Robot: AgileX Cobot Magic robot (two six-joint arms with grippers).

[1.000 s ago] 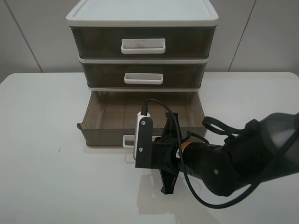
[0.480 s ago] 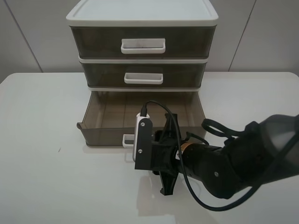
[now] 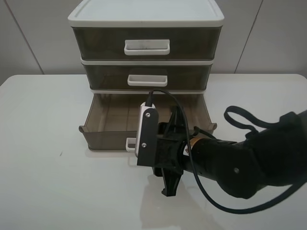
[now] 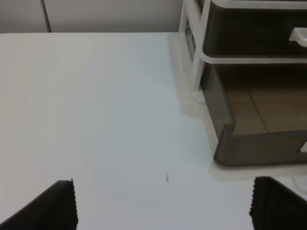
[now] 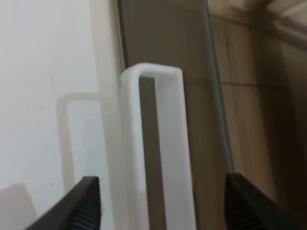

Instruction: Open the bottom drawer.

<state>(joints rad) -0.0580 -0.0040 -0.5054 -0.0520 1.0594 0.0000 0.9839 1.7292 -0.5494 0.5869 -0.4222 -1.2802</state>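
Note:
The bottom drawer (image 3: 108,136), smoky-brown and shallow, stands pulled well out of the three-drawer unit (image 3: 146,19). Its inside looks empty. Only the left end of its white loop handle (image 3: 129,143) shows past my right arm. My right gripper (image 3: 160,154) hangs over the drawer's front middle. In the right wrist view the handle (image 5: 153,143) lies between the wide-apart fingers (image 5: 88,199), which do not touch it, so the right gripper (image 5: 160,201) is open. My left gripper (image 4: 165,206) is open and empty over bare table, left of the drawer's front corner (image 4: 230,143).
The tall top drawer (image 3: 146,43) and the middle drawer (image 3: 146,76) are shut, with white handles. The unit stands at the back of a white table (image 3: 43,158), against a pale wall. A cable loops off my right arm (image 3: 240,165).
My right gripper has shifted slightly up and toward the drawer. The bottom drawer stays pulled out by the same amount.

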